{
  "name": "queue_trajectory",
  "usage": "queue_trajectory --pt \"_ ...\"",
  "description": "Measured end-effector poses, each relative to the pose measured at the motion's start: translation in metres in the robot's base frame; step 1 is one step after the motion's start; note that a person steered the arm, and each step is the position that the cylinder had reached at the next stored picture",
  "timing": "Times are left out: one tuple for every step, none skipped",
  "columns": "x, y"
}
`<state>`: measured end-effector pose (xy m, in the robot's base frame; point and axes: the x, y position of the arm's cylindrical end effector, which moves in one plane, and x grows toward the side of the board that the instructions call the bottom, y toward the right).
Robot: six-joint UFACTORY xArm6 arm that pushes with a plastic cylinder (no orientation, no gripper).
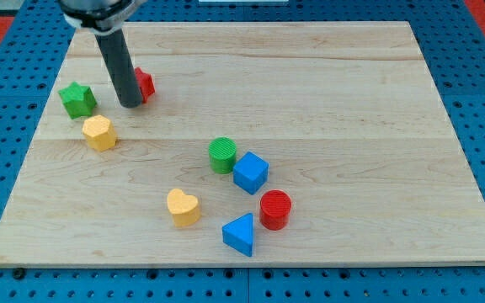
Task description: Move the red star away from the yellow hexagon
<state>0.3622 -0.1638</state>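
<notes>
The red star (pixel 145 83) lies near the view's top left, partly hidden behind my rod. My tip (pixel 130 103) rests on the board right against the star's left side. The yellow hexagon (pixel 98 133) sits below and left of the tip, a short gap away. The star is up and to the right of the hexagon.
A green star (pixel 77 99) lies left of the tip. A green cylinder (pixel 222 155), blue cube (pixel 250 172), red cylinder (pixel 275 209), blue triangle (pixel 240 234) and yellow heart (pixel 183 207) cluster at centre bottom. The wooden board (pixel 352 101) has its edge near the view's top.
</notes>
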Motion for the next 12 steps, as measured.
queue_trajectory --pt "-0.034 -0.001" --pt "-0.054 -0.037" --pt "-0.075 -0.050" --pt "-0.088 0.020" --pt "-0.088 0.089" --pt "-0.076 0.070" --pt "-0.074 0.044" --pt "-0.071 0.076" --pt "-0.057 0.085" --pt "-0.042 0.089" --pt "-0.026 0.092" --pt "0.002 0.084"
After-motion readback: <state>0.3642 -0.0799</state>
